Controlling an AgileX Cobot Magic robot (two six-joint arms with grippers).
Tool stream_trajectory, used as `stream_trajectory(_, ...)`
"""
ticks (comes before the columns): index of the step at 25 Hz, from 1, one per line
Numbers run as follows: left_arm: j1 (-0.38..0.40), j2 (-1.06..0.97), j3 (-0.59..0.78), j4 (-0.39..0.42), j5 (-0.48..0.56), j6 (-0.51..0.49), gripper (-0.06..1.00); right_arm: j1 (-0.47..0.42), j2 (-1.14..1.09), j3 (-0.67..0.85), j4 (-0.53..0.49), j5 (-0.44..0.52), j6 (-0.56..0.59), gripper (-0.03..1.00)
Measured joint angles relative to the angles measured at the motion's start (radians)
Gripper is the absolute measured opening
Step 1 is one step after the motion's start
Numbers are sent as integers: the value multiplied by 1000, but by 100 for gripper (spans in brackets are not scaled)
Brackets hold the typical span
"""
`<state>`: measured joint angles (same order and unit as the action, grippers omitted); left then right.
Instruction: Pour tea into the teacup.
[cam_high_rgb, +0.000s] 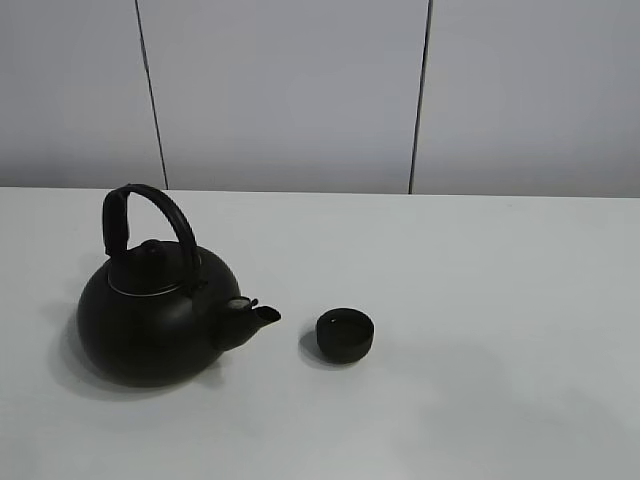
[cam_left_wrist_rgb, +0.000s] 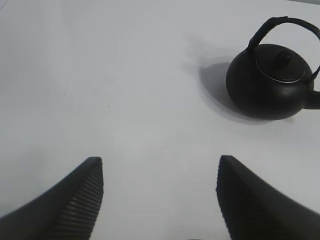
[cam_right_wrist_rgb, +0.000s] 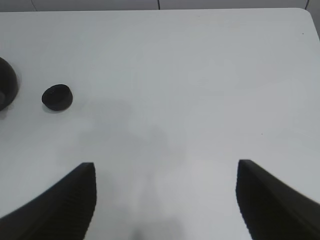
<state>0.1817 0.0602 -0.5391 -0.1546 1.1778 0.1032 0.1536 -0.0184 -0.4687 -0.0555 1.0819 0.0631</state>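
I saw the kettle (cam_left_wrist_rgb: 270, 82) at approx. 1 o'clock from the left gripper (cam_left_wrist_rgb: 160, 200), nearer than the right gripper (cam_right_wrist_rgb: 165, 200); spout faced the teacup (cam_high_rgb: 345, 334). Both grippers stood open, holding nothing.

a plain white surface (cam_high_rgb: 480, 300) fills the lower part of the exterior high view, matte and unmarked. behind it stands a pale grey panelled wall (cam_high_rgb: 290, 90), split by two thin dark vertical seams (cam_high_rgb: 418, 100) running down to the surface's far edge.
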Motion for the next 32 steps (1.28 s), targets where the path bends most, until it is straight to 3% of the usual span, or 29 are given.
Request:
stream_trajectory(7, -28, 0, 39, 2, -10, 0, 47, 0, 0, 0, 0, 0, 0, 54)
stream_trajectory(21, -171, 0, 59, 15, -49, 7, 47, 0, 0, 0, 0, 0, 0, 54)
stream_trajectory(32, -176, 0, 59, 18, -49, 7, 47, 0, 0, 0, 0, 0, 0, 54)
